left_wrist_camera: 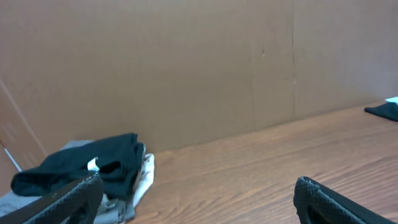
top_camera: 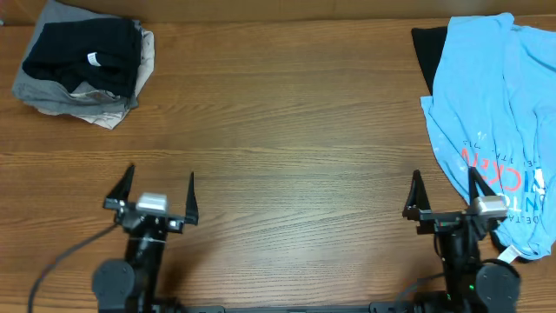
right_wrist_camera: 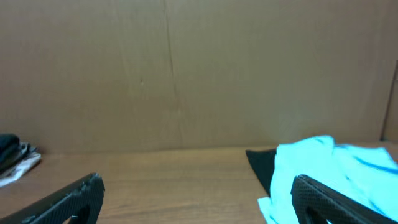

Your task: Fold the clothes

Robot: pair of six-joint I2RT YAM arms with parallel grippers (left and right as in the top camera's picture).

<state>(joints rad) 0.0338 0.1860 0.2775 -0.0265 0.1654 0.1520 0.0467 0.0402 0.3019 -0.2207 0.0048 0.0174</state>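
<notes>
Along the tabletop's (top_camera: 287, 130) right edge the T-shirt (top_camera: 486, 96) lies crumpled on a black garment (top_camera: 427, 52), folding not yet begun; left gripper (top_camera: 161, 174) and right gripper (top_camera: 444, 174) sit empty, jaws apart, and likely must first drag it centre.

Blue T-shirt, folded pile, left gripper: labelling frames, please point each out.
Blue T-shirt (top_camera: 486, 87): overhead view, plain upper fabric.
Folded pile (top_camera: 82, 52): overhead view, black top layer.
Left gripper (top_camera: 161, 171): overhead view, midway between fingertips.

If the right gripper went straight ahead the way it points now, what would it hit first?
Probably the light blue T-shirt, lying in front of its right finger. The open right gripper is centred on bare table, then the back wall, though depth is unclear.
</notes>
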